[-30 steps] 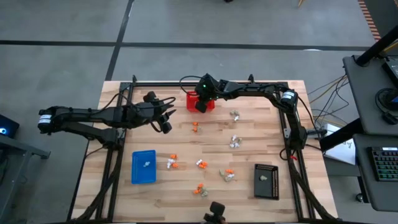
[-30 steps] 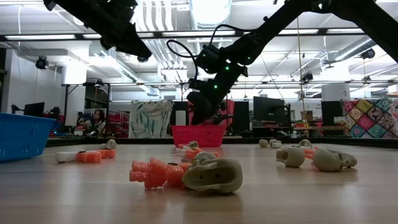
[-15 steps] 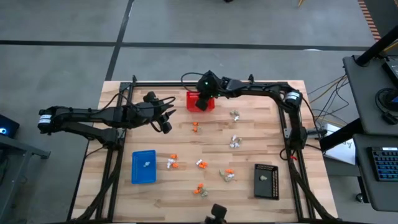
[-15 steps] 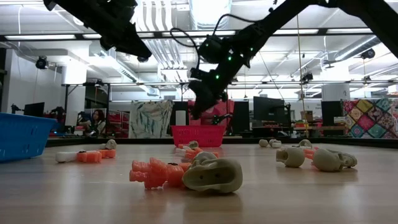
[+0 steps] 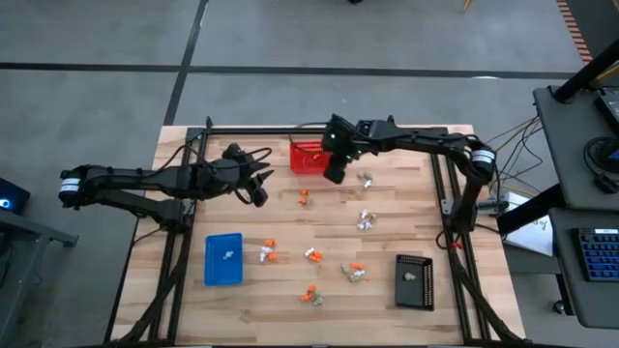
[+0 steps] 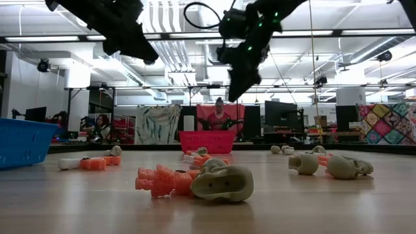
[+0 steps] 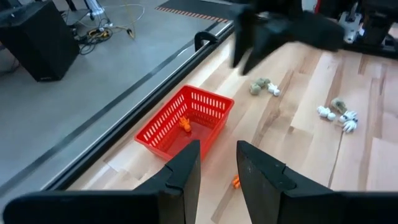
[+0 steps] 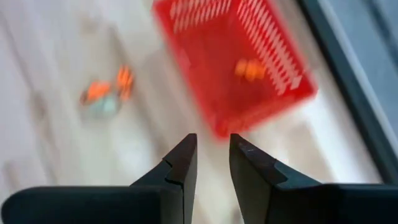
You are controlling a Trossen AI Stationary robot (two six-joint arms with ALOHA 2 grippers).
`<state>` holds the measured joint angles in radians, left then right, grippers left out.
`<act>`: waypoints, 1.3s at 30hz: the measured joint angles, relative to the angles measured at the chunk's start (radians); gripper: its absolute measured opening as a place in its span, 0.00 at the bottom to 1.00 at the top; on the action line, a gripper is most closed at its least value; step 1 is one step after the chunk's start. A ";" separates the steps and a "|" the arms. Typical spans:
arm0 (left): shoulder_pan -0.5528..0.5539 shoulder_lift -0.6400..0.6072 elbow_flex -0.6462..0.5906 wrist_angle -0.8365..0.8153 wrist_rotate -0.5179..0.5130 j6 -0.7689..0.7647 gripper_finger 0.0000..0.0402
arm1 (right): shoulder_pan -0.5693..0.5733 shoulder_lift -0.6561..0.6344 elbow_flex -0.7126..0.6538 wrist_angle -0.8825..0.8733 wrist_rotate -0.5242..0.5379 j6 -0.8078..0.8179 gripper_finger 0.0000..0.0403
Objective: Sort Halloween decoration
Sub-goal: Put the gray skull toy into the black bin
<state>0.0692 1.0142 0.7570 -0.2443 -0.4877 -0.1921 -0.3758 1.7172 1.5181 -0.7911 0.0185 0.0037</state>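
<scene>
Your right gripper hangs high above the wood, just beside the red mesh basket on the side toward the table's middle. Its two dark tapered fingers stand a narrow gap apart with nothing between them. Below and ahead of them, the basket's thin plastic lattice holds one small orange trinket on its floor. The left wrist view shows the same orange piece inside.

Your left gripper waits well off to the basket's other side, also raised, its fingers slightly apart and empty.

The rest of the Halloween decoration lies scattered on the pale butcher-block table. There are lumpy orange figures, white ones and grey-beige ones, most of them nearer the front edge than either gripper. One orange pair sits just past the basket, between your two grippers. A blue tray and a black tray each hold one pale piece.

A black frame rail runs close behind the basket, so room there is tight; the middle of the table is open.

The right wrist view is blurred, but the small cluster beside the basket can still be made out there. From the low view, the nearest beige trinket hides part of what lies behind it.
</scene>
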 joint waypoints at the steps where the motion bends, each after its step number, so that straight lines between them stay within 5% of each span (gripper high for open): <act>1: 0.000 0.000 0.000 0.000 0.000 -0.013 0.22 | 0.011 -0.011 -0.001 -0.039 0.000 0.010 0.20; 6: 0.000 0.000 0.000 -0.003 0.000 -0.080 0.22 | 0.085 -0.073 -0.042 -0.149 0.000 0.064 0.21; 12: 0.000 0.016 0.000 -0.010 0.000 -0.157 0.22 | 0.184 -0.188 -0.181 -0.074 0.000 0.123 0.19; 27: 0.009 0.199 0.001 -0.023 0.070 -0.292 0.22 | 0.343 -0.387 -0.621 0.642 0.008 0.222 0.18; 39: 0.092 0.345 0.110 -0.418 0.087 -0.408 0.22 | 0.343 -0.381 -0.663 0.655 0.009 0.248 0.18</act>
<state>0.1611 1.3592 0.8672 -0.6624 -0.4007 -0.6005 -0.0326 1.3357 0.8555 -0.1362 0.0273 0.2516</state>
